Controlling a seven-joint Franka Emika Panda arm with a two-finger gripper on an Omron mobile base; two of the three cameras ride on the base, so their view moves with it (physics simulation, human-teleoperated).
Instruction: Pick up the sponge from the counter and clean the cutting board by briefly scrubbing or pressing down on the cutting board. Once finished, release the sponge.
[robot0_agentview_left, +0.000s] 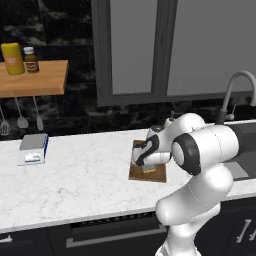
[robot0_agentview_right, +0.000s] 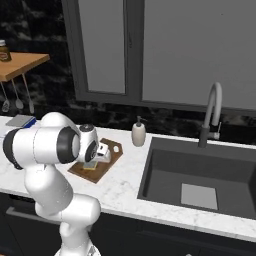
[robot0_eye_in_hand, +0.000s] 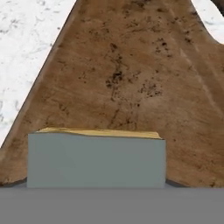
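Hand view — sponge (robot0_eye_in_hand: 96, 159) bottom cut off

My arm bent low over the cutting board (robot0_agentview_left: 154, 173) on the counter (robot0_agentview_left: 85, 180), sponge (robot0_agentview_left: 149, 168) yellow beneath my wrist on that board, fingers hidden, scale (robot0_agentview_left: 34, 148) well left of the board, faucet (robot0_agentview_left: 233, 95) to its right

The arm (robot0_agentview_left: 200, 170) is built from glossy white, rounded shell segments joined by dark grey to black bands at the joints. Directly behind the pincer, a bulbous white elbow housing carries a black ring around a light grey circular end cap (robot0_agentview_left: 186, 153). Nearer the pincer, the wrist section (robot0_agentview_left: 150, 150) is white with a black collar. Farther back, the lower links swell into smooth white spheres, faint seam lines crossing them.
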